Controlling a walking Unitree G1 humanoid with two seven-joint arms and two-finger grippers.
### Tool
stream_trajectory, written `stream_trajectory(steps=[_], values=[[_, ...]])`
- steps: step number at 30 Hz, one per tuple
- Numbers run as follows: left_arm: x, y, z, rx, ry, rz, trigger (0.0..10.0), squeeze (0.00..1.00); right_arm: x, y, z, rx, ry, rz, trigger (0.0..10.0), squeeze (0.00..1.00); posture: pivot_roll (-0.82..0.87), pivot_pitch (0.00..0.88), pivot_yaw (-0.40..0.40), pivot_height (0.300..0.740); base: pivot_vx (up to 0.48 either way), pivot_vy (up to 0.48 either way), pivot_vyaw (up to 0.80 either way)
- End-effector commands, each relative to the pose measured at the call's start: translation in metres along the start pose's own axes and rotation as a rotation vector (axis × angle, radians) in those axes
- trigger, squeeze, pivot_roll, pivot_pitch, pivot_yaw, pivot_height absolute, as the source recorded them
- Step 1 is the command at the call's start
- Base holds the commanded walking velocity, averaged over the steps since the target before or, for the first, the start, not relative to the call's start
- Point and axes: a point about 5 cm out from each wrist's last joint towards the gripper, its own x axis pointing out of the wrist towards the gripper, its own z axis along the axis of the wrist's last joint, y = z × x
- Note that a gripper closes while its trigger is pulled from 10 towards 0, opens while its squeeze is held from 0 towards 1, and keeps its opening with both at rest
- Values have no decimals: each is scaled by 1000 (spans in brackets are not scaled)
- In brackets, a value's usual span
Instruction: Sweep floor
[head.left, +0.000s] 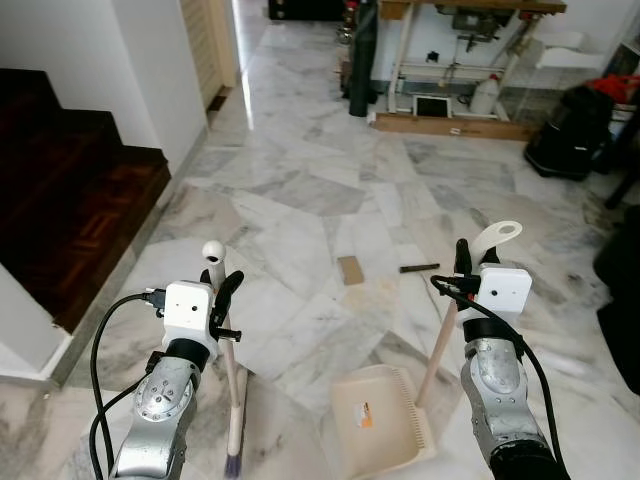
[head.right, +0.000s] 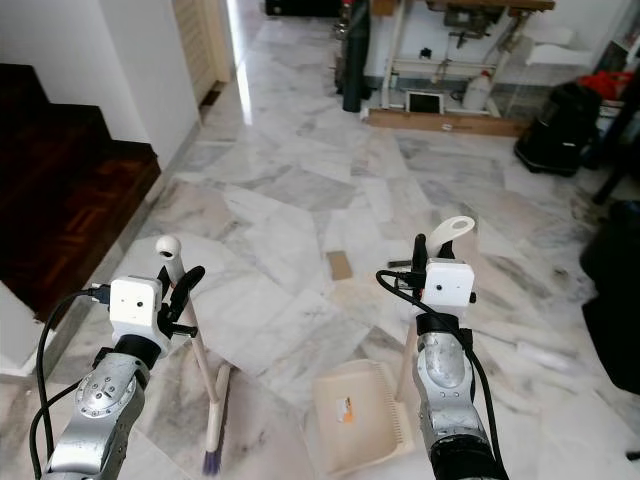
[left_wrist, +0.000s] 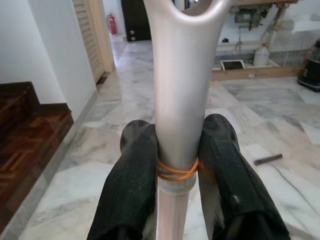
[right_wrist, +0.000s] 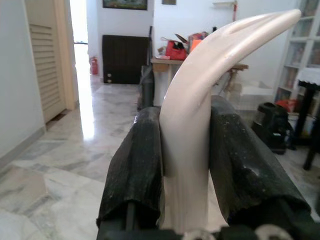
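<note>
My left gripper (head.left: 222, 285) is shut on the pale handle of a broom (head.left: 232, 400) whose purple bristles rest on the marble floor near my feet. In the left wrist view both black fingers (left_wrist: 131, 185) clamp the broom handle (left_wrist: 179, 100) with an orange rubber band between them. My right gripper (head.left: 466, 262) is shut on the cream handle of a dustpan (head.left: 385, 418) that sits flat on the floor. The right wrist view has the dustpan handle (right_wrist: 200, 120) squeezed between the fingers. A brown cardboard scrap (head.left: 350, 270) and a dark stick (head.left: 419, 268) lie ahead.
Dark wooden stairs (head.left: 70, 200) rise on the left beside a white wall. A black bag (head.left: 570, 135) and dark items stand at the right. A table with a wooden base (head.left: 452, 125) and clutter is far ahead. Open marble floor (head.left: 300, 200) lies between.
</note>
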Motion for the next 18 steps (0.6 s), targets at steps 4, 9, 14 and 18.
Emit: stream_trajectory(steps=[4,9,14,18], values=[[5,1,9,-11,-42,0,10000,0,5,2,12,21,-64,-1,10000,0,44,0,-14,740,326,0,0],[6,1,9,-11,-44,-4,10000,0,5,1,12,25,-61,-3,10000,0,41,0,-11,740,356,0,0],[6,1,9,-9,-46,-8,10000,0,4,2,11,27,-60,-4,10000,0,39,0,-8,740,359,0,0],[6,1,10,-9,-47,-10,10000,0,4,3,11,28,-58,-4,10000,0,42,0,-8,740,359,0,0]])
